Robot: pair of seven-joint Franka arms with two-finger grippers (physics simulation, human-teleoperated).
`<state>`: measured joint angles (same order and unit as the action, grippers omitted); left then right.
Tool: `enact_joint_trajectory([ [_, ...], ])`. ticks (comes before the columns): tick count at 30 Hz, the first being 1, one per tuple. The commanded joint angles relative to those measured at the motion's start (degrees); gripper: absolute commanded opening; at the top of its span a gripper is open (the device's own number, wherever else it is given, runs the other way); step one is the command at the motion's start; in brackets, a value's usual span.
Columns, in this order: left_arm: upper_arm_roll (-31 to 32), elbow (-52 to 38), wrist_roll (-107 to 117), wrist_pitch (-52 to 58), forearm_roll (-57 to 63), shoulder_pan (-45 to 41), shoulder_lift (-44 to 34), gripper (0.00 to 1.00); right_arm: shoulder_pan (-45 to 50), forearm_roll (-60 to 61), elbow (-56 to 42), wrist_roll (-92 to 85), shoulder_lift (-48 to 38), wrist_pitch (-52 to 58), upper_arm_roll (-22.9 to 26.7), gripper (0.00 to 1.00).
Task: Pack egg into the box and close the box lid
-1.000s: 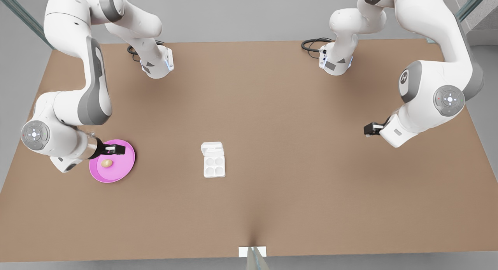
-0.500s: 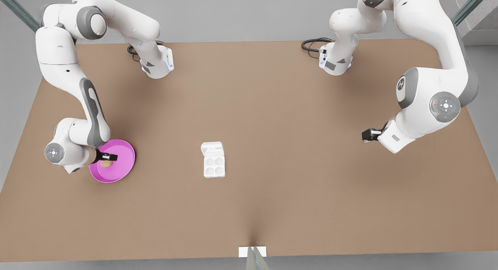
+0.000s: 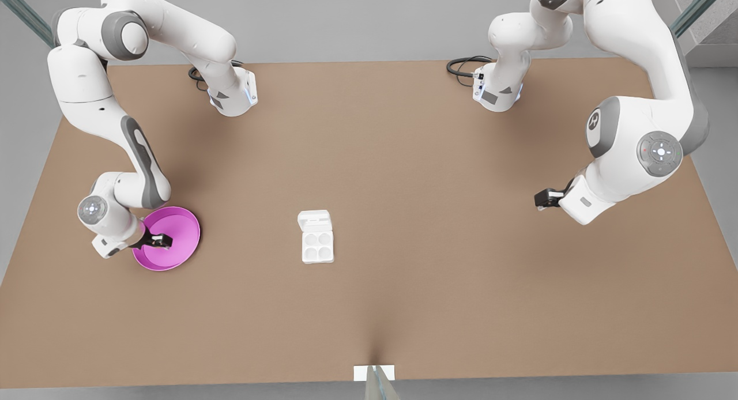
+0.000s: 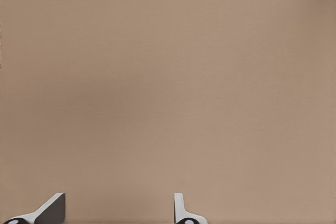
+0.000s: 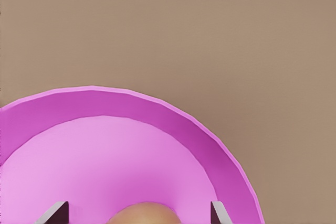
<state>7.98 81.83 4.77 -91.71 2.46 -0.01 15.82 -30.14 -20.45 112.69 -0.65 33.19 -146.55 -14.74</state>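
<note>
The tan egg (image 5: 144, 212) lies on a round pink plate (image 5: 199, 129) at the front view's left. My right gripper (image 5: 137, 209) is open and low over the plate (image 3: 187, 227), one finger on each side of the egg with gaps between. In the front view this gripper (image 3: 163, 240) covers the egg. The white box (image 3: 317, 246) sits mid-table with four bare cups, and its box lid (image 3: 315, 220) lies open flat behind them. My left gripper (image 3: 539, 199) hangs open over bare table at the front view's right, its fingertips (image 4: 52, 208) apart.
The brown table (image 3: 403, 158) stretches wide between plate and box. Both arm bases (image 3: 233, 97) stand at the far edge with black cables. A small white tab (image 3: 373, 372) sits at the near edge.
My right gripper has dropped down onto the plate and now straddles the egg, hiding it in the front view. The left arm drifted slightly toward the table's middle.
</note>
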Motion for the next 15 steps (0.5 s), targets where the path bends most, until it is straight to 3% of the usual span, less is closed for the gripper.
enact_joint_trajectory([
  [1, 0.02, -0.17, 0.68, -0.31, 0.09, 0.01, -0.09, 1.00, -0.35, -0.11, 0.25, 0.47, 0.04, -2.95, -0.12, 1.00],
  [12, -0.07, -0.53, 0.77, -2.60, 0.53, -0.52, -0.44, 1.00, -1.23, -0.11, 4.11, 0.30, -0.40, -4.62, -0.20, 1.00],
  [13, -0.07, -0.44, 0.77, -2.69, 0.62, -0.43, -1.32, 1.00, -1.23, -0.11, 4.11, 0.30, -0.49, -4.62, -0.20, 0.91],
  [15, -0.16, 0.09, 1.03, -1.98, 0.44, -0.25, -2.02, 1.00, -1.23, -0.11, 4.11, 0.21, -0.31, -4.89, -0.20, 0.83],
])
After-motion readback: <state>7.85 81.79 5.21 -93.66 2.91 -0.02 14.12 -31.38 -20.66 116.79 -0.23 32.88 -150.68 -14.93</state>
